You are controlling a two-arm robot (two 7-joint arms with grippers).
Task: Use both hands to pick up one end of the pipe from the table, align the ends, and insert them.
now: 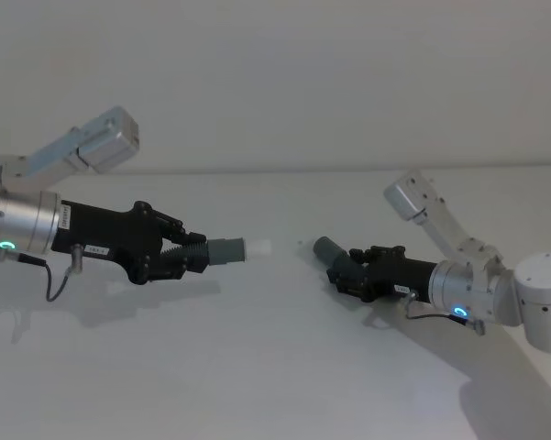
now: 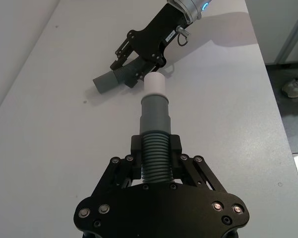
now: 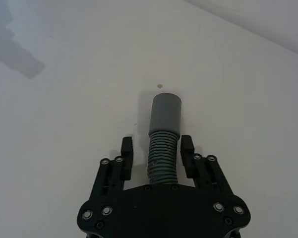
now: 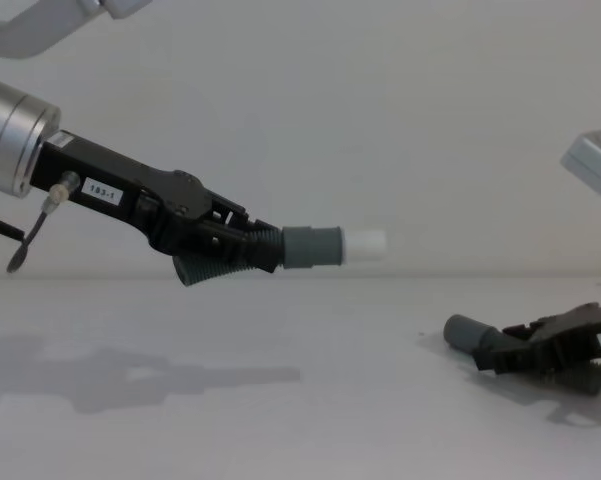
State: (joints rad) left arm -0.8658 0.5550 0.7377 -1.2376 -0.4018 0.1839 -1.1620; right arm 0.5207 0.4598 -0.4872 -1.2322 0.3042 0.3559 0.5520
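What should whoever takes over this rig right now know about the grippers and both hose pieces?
Left black two-jaw gripper: shut on the dark-grey corrugated hose piece with the white-tipped cuff, held above the plain white table.
Right black two-jaw gripper: open, low at the table, jaws either side of the dark-grey corrugated hose piece with the plain socket cuff.
Done: white-tipped piece lifted.
Left: grip and lift the socket piece, align cuffs, insert.

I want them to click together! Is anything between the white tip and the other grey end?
Nothing visible: only bare table between the left gripper's raised white tip and the socket cuff in the right gripper.
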